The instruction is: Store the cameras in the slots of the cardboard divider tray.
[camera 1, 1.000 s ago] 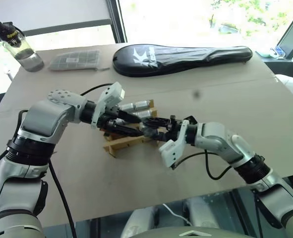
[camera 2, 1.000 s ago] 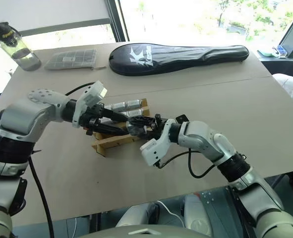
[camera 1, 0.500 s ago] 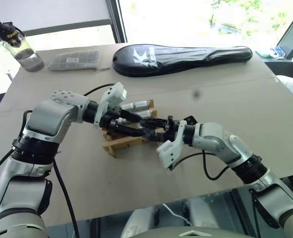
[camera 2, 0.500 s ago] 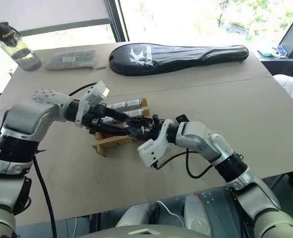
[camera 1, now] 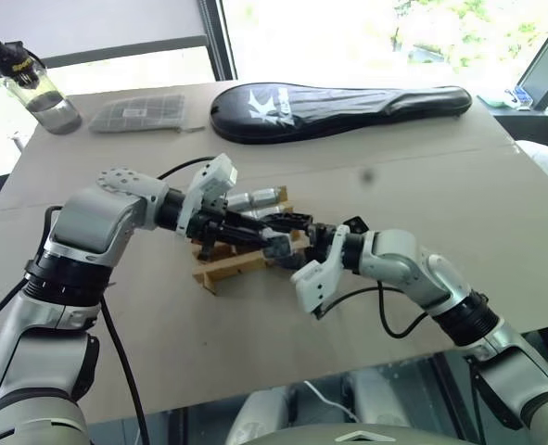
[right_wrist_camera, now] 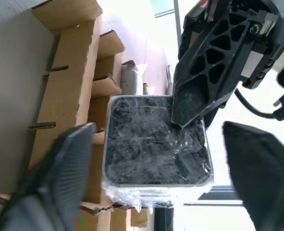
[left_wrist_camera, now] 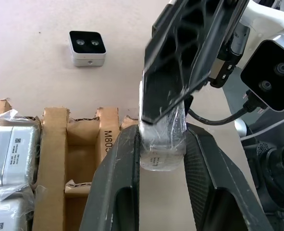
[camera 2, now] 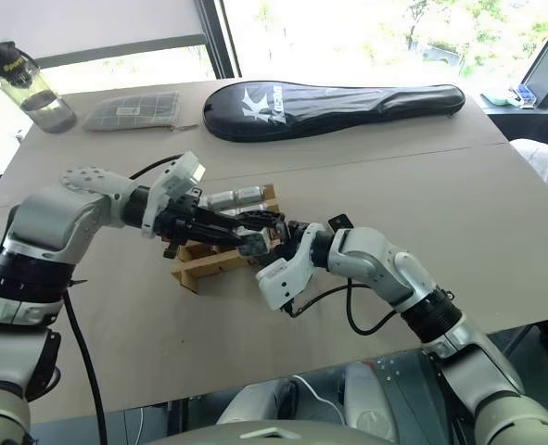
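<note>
At the far left corner of the table (camera 1: 496,176) we see a clear water bottle (camera 1: 34,82) with a black cap, and just to its right along the far edge lies a flat grey gridded pouch (camera 1: 139,112). Further right along that edge lies a long black racket cover (camera 1: 338,99).

Near the middle of the table sits the cardboard divider tray (camera 1: 225,267), tilted a little against the table's edges. Silver-grey wrapped cameras (camera 1: 255,197) sit in its far row; in the left wrist view two plastic-wrapped ones (left_wrist_camera: 11,144) lie in slots along one side of the tray.

Our left gripper (camera 1: 275,246) reaches in from the left over the tray, and its fingers (left_wrist_camera: 117,183) are clamped on a plastic-wrapped camera (left_wrist_camera: 162,144), pressing on its two opposite sides. In the right wrist view that wrapped camera shows a black face under crinkled film, held above the tray's divider walls.

Our right gripper (camera 1: 290,225) comes in from the right and meets the left one over the tray's near right part. Its jaws stand wide apart on either side of the wrapped camera, not pressing on it.

In the left wrist view one more camera, an unwrapped one (left_wrist_camera: 87,47), lies on the bare table beyond the tray with its black two-lens face up, well apart from the grippers.
</note>
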Controlling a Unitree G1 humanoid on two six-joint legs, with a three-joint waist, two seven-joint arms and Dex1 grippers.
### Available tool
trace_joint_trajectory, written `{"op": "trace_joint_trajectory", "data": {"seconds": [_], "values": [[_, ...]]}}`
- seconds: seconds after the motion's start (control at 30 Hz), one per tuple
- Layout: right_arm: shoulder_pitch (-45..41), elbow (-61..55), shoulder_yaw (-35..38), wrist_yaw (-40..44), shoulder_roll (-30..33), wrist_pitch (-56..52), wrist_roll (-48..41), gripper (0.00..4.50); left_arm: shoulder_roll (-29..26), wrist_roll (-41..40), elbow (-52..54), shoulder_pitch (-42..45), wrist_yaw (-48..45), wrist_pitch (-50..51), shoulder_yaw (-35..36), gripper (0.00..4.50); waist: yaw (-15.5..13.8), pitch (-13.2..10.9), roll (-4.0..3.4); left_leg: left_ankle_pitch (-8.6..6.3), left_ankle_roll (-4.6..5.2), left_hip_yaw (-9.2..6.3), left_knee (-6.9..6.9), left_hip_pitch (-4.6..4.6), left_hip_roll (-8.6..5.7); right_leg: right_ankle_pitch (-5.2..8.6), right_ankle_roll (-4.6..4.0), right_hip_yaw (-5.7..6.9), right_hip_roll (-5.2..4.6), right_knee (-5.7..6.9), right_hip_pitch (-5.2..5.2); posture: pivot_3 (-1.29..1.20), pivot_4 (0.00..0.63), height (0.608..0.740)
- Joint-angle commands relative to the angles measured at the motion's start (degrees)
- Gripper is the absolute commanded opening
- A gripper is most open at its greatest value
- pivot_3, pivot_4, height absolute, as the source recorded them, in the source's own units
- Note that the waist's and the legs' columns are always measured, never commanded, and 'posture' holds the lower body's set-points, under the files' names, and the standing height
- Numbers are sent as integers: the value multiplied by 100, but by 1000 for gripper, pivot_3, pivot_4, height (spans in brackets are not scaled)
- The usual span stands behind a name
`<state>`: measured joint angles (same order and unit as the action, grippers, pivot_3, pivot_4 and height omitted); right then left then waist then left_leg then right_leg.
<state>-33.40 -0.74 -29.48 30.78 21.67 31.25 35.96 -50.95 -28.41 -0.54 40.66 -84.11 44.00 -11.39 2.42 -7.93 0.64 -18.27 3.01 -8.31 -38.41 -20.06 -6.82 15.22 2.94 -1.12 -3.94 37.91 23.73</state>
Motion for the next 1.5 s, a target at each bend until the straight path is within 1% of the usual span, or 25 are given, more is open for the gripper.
{"op": "trace_joint_trajectory", "data": {"seconds": [0.03, 0.13, 0.23, 0.27, 0.3, 0.33, 0.4, 0.47, 0.5, 0.53, 0.6, 0.7, 0.83, 0.97, 1.1, 1.27, 1.5], "values": [[312, -516, 368, 44, 88, -327, -404, 4500, -78, -46, 114, 30, -106, -128, 168, 706, -1, 0, 0, 0, 0, -1, 0, 0, 0, 0, 0, 0, 0, 0, 0, 0, 150, 740], [836, -1076, 693, 326, 351, -607, -1171, 4500, -12, -21, -78, 37, -122, -553, 374, 706, -47, 0, 0, 0, 0, -9, -2, -5, -2, 0, 0, 9, -4, -2, 0, 0, 150, 740], [1513, -1992, 1225, 762, 438, -1892, -2451, 4500, 0, 151, -373, -38, 60, -1032, 586, 706, -34, 0, 0, 0, 1, -9, -9, -16, -3, 0, 0, 10, -7, -5, 3, 0, 150, 740], [1792, -2363, 1452, 895, 465, -2554, -2980, 4500, -3, 232, -490, -69, 96, -1262, 642, 706, -30, 0, 0, 0, 0, -11, -9, -16, -2, 0, 0, 10, -7, -3, 3, 0, 150, 740], [2171, -2802, 1735, 1049, 588, -3281, -3798, 4500, -82, 379, -607, -148, 57, -1590, 662, 706, -33, 0, 0, 0, 0, -12, -9, -16, -1, 0, 0, 8, -7, -2, 3, 0, 150, 740], [2552, -3196, 2139, 1119, 696, -3863, -4666, 4500, -181, 570, -780, -232, 21, -2007, 683, 706, -39, 0, 0, 0, 0, -12, -8, -17, 0, 0, 0, 4, -7, -1, 1, 0, 150, 740], [2989, -3674, 2827, 1234, 995, -4831, -5864, 4500, -331, 707, -1006, -345, -65, -2392, 769, 706, -39, 0, -1, 0, 1, -15, -7, -22, 0, 0, 0, -5, -10, -5, 0, 0, 150, 740], [3328, -3863, 3419, 1429, 1331, -5337, -6797, 4500, -467, 768, -1178, -445, -223, -2758, 853, 706, -32, -1, 1, -1, 2, -12, -8, -27, 0, -1, 0, -11, -9, -8, 2, 0, 150, 740], [3440, -3919, 3617, 1464, 1423, -5474, -7100, 4500, -503, 808, -1247, -475, -267, -2905, 875, 706, -51, -2, 2, -1, 3, -13, -12, -29, 0, -1, 0, -10, -11, -6, 1, 0, 150, 740], [3632, -3885, 3973, 1604, 1468, -5579, -7712, 4500, -545, 848, -1338, -557, -332, -3233, 963, 706, -71, -1, 3, -1, 3, -15, -13, -29, 0, -1, 0, -6, -11, -6, 0, 0, 150, 740], [3924, -3768, 4525, 1876, 1494, -5570, -8384, 4500, -606, 759, -1432, -707, -492, -3489, 1143, 706, -128, -1, 1, -1, 3, -22, -10, -29, 1, 0, 0, 1, -13, -7, -1, 0, 150, 740], [4393, -3677, 4781, 2348, 1912, -5788, -8589, 4500, -661, 744, -1513, -980, -583, -3788, 1338, 706, -170, -2, 1, -3, 6, -18, -8, -32, 0, 0, 0, -2, -15, -14, 0, 0, 150, 740], [4643, -3605, 4881, 2835, 2146, -5693, -8727, 4500, -714, 829, -1696, -1216, -578, -4057, 1443, 706, -183, -1, 2, -3, 7, -21, -17, -36, 0, 0, 0, 4, -16, -10, -2, 0, 150, 740], [4792, -3458, 5001, 3272, 2243, -5434, -8582, 4500, -718, 857, -1787, -1388, -542, -4117, 1512, 706, -184, -1, 2, -4, 8, -22, -22, -36, 0, 0, 0, 5, -17, -6, -4, 0, 150, 740], [4918, -3138, 5098, 3747, 2412, -5096, -8250, 4500, -675, 883, -1809, -1375, -504, -4126, 1488, 706, -189, 0, 3, -4, 8, -23, -24, -37, 0, -1, 1, 8, -18, -7, -4, 0, 150, 740], [4884, -2753, 5287, 3954, 2431, -4794, -8028, 4500, -470, 819, -1847, -1229, -409, -4091, 1474, 706, -194, 0, 3, -4, 8, -22, -26, -37, 0, -1, 1, 7, -18, -6, -4, 0, 150, 740], [4973, -2821, 5325, 3847, 2352, -4743, -8039, 4500, -215, 944, -1714, -1138, -361, -4069, 1287, 706, -188, 0, 3, -4, 8, -23, -31, -41, 0, -1, 1, 9, -18, -5, -3, 0, 150, 740]]}}
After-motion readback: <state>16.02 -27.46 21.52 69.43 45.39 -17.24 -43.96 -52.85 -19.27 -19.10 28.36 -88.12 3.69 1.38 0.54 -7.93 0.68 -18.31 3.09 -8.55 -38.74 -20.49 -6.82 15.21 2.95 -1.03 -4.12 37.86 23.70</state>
